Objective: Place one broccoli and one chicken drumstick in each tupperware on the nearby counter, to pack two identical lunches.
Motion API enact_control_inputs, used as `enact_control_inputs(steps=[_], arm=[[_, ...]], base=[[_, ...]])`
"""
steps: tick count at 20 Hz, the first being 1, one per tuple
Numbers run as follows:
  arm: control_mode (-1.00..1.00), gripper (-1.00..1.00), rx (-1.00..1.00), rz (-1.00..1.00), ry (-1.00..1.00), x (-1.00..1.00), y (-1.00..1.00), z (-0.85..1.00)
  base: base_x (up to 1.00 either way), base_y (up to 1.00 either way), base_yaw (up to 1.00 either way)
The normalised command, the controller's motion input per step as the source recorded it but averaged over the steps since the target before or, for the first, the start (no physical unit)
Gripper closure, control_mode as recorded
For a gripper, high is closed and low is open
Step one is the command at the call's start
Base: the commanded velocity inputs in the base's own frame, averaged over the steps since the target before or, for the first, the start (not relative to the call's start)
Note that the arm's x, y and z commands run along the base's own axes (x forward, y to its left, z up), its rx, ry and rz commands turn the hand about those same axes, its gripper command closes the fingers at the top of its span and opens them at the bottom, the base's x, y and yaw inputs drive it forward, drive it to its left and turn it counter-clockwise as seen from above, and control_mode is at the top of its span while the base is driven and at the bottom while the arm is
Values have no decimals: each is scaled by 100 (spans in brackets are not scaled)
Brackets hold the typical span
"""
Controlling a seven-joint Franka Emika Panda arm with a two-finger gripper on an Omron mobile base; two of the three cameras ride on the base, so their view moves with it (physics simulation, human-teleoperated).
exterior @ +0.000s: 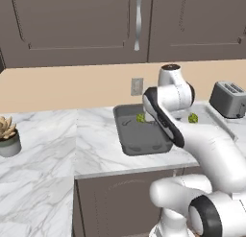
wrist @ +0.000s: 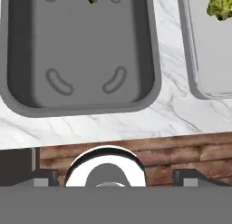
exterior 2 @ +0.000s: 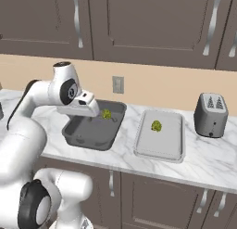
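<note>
- In the left base view my own arm crossed the middle of the frame and covered the right part of the dark grey tupperware (exterior: 139, 135); of the pale grey tupperware (exterior: 215, 117) only a sliver showed at right.
- In the hand view the dark tray's far end was cut off at the top edge, so the floret there showed only in part, and the pale tray ran off the right edge.
- My claw (exterior 2: 91, 108) hung over the left side of the dark tray in the right base view, wrist toward the frame's left. In the hand view my fingertips (wrist: 43, 177) sat far apart at the bottom corners with nothing between them: released, holding nothing.
- Broccoli, counted: two. One floret (exterior 2: 107, 114) lay at the far end of the dark tray, the other floret (exterior 2: 156, 126) in the far half of the pale tray.
- Tupperware, counted: two, side by side on the white marble counter (exterior 2: 208, 154), apart from each other, dark one left of pale one in the right base view.
- A silver toaster (exterior 2: 211, 114) stood at right of the pale tray, clear of it.
- A wall outlet (exterior 2: 118, 84) sat on the tan backsplash above the dark tray.
- A potted succulent (exterior: 8, 135) stood at the left edge of the left base view.
- Dark brown cabinet doors with silver handles (exterior 2: 77, 22) filled the upper frame.
</note>
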Motion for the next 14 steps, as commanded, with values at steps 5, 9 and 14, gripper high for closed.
enact_control_inputs(steps=[5, 9, 14], arm=[[-100, -100, 0, 0, -22, -79, -11, 77], [-100, -100, 0, 1, -24, -90, -50, 64], [-100, -100, 0, 3, -22, -79, -44, 46]], base=[[0, 0, 0], [0, 0, 0], [0, 0, 0]])
